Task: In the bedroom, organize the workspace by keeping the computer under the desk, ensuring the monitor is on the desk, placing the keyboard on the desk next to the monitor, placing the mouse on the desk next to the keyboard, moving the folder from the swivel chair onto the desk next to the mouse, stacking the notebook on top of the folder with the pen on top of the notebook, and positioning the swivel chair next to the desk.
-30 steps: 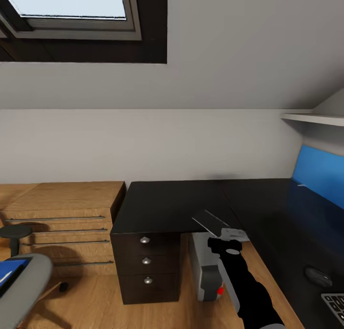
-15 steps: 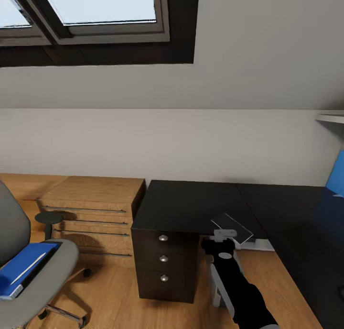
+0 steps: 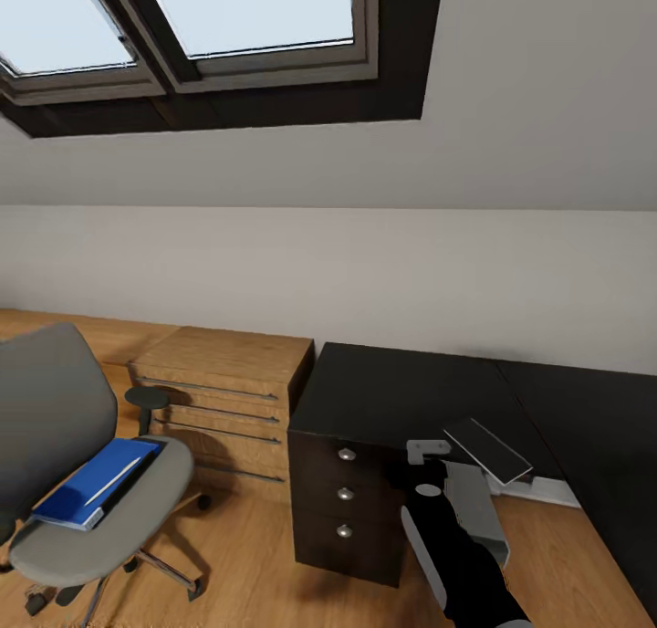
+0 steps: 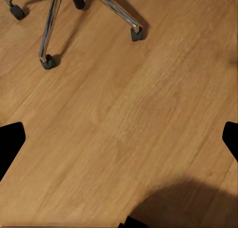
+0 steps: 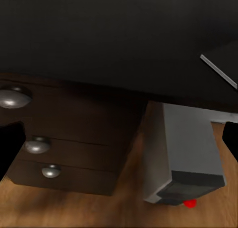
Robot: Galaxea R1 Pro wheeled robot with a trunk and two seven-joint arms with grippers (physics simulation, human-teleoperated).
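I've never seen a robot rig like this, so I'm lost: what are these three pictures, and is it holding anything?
A simulated wheeled robot with two arms. The large picture is from its head camera: a swivel chair bearing the blue folder, and the black desk. The other two look along each gripper. The left gripper, open, faces the floor; the right view shows the computer under the desk. The dark notebook sits at the desk's edge, not carried; the right gripper is open and empty.
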